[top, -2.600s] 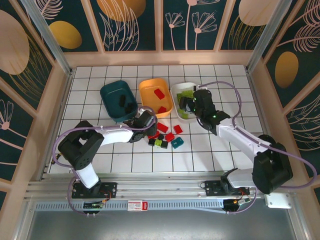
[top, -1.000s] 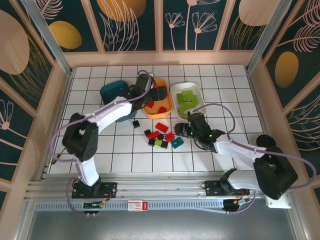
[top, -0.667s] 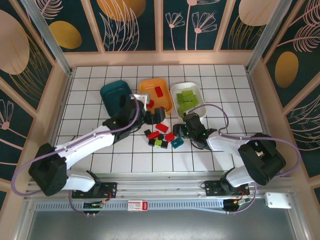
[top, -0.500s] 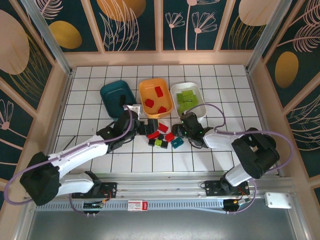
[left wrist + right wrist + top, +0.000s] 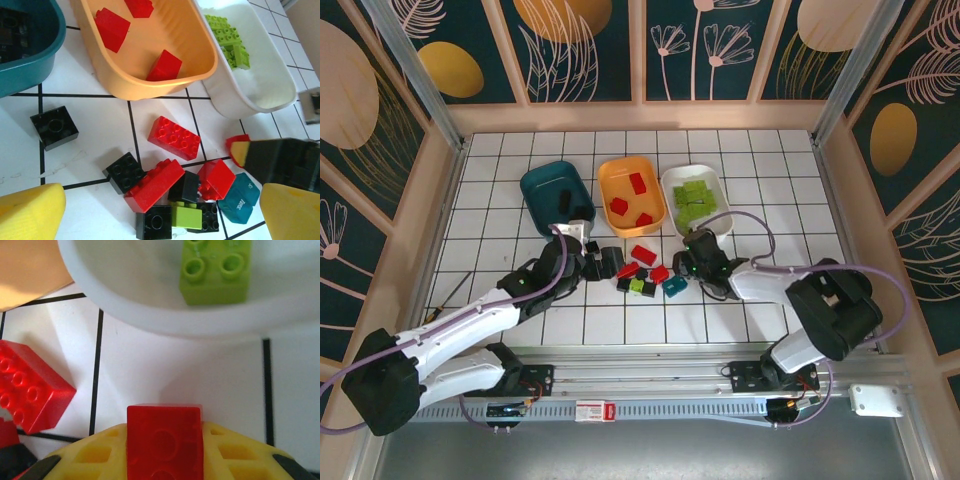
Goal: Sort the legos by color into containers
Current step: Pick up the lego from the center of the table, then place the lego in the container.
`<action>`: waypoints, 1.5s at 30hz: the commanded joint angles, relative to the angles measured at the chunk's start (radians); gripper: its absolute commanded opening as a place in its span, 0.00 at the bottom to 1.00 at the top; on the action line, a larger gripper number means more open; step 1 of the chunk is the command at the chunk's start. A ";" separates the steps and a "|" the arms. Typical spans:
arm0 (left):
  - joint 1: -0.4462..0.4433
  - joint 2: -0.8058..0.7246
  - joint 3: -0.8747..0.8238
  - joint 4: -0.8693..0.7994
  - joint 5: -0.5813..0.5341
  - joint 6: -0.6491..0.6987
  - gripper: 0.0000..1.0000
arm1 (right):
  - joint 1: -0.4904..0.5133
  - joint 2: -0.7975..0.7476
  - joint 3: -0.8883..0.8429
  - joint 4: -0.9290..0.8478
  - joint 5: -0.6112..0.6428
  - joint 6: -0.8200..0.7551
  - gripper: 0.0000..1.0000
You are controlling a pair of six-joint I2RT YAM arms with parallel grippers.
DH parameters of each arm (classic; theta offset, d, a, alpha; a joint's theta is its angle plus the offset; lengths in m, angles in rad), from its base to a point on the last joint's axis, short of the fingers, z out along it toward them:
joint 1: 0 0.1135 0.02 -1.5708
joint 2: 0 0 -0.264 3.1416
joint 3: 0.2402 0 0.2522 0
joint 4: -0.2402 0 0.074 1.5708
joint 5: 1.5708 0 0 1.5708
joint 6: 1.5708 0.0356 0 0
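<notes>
Bottom centre, our right gripper (image 5: 164,462) clamps a red brick (image 5: 164,432) just below the white tub (image 5: 150,315); our left gripper (image 5: 160,212) gapes wide, empty, above the loose pile (image 5: 170,185).

arms (image 5: 470,318): white links, black joints | cables (image 5: 741,213): thin, lilac | tool fingers (image 5: 240,460): yellow, grid-pocketed faces

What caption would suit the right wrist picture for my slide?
Right gripper closed on a red brick in front of the white tub, which holds a lime green brick.

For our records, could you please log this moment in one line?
left jaws: open over loose bricks | right jaws: shut on red brick
</notes>
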 commanded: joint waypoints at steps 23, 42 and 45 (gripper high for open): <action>-0.002 -0.114 -0.042 -0.150 -0.122 0.005 0.95 | -0.014 0.483 0.828 -0.130 -0.075 -0.177 0.25; 0.129 0.410 0.138 0.070 -0.093 0.100 0.82 | 0.008 0.202 0.517 -0.013 -0.070 -0.140 0.64; 0.147 0.499 0.184 0.073 -0.130 0.101 0.81 | 0.008 0.150 0.466 -0.002 -0.071 -0.134 0.64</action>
